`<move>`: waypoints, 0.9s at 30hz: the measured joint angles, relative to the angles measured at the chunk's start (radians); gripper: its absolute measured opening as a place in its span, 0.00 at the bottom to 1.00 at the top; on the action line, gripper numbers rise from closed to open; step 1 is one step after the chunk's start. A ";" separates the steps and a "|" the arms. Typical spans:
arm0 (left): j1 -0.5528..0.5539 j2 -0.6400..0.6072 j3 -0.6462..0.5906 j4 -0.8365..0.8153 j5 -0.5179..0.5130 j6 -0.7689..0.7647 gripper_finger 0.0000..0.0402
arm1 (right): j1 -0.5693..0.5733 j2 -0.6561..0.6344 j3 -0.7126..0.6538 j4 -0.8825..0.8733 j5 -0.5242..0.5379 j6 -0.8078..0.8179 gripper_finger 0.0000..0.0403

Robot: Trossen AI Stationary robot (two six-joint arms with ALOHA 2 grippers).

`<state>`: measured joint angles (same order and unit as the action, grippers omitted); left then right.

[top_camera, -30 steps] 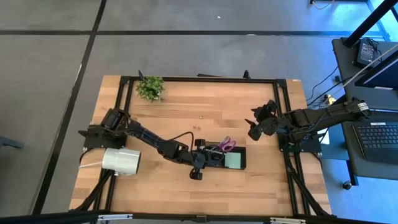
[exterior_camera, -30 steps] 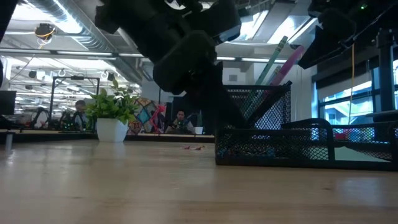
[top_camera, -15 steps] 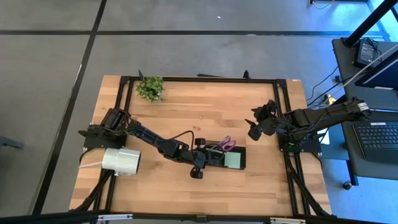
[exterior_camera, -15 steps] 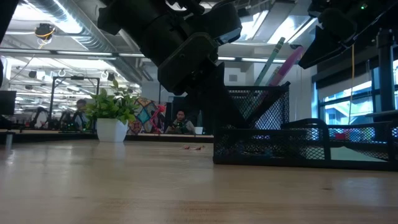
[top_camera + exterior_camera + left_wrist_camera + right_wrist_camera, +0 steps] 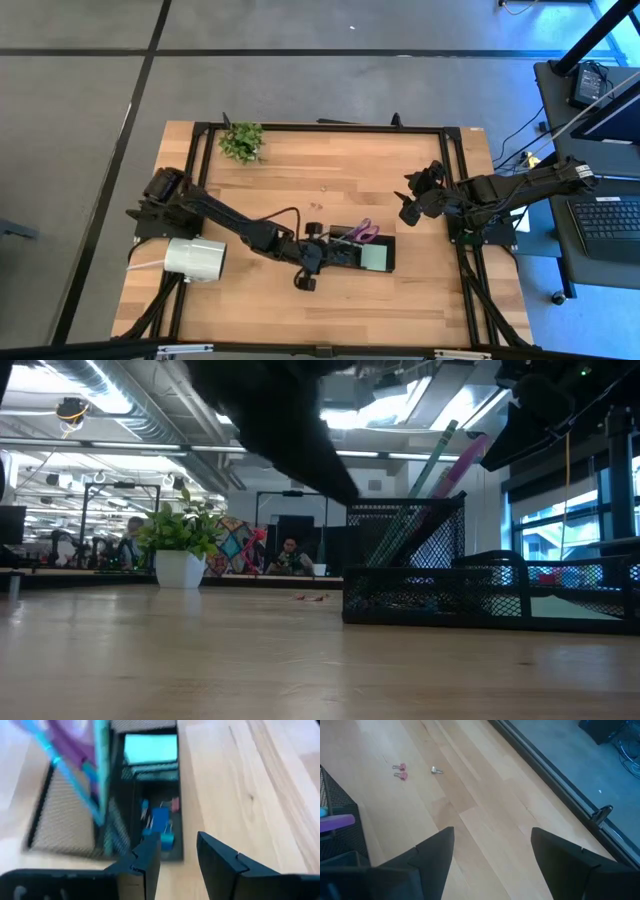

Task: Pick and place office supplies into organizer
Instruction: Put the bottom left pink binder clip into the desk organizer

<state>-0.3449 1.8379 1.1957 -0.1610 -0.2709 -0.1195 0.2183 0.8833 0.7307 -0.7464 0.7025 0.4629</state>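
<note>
On the wooden table (image 5: pixel 300 185) one black mesh organizer (image 5: pixel 357 252) is seen, low and divided, with a taller cup section at one end. One pair of purple-handled scissors (image 5: pixel 362 233) is stood in that cup, together with a teal pen (image 5: pixel 101 765) seen in the left wrist view. One pale green sticky-note pad (image 5: pixel 375 257) is laid in the end compartment. In the narrow compartment between, a few blue clips (image 5: pixel 159 820) and a small pink one are gathered; their exact number cannot be told. Out on the bare wood, two pink clips (image 5: pixel 400 771) and one small silver clip (image 5: pixel 436 770) are left lying, close together and well apart from the organizer. One white roll (image 5: pixel 195 258) and one small green plant (image 5: pixel 242 141) are also set on the table.

The left gripper (image 5: pixel 177 857) is held just over the organizer's near edge, its fingers parted by a narrow gap, with nothing pinched between them. The right gripper (image 5: pixel 492 855) is held above bare wood near the table's right edge, its fingers spread wide and empty.
</note>
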 joint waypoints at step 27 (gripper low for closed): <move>0.424 -0.202 0.000 -0.406 -0.048 -0.369 0.31 | 0.000 0.000 0.000 0.001 0.008 -0.034 0.67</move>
<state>0.0794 1.6359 1.1961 -0.5667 -0.3190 -0.4881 0.2184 0.8833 0.7307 -0.7452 0.7104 0.4290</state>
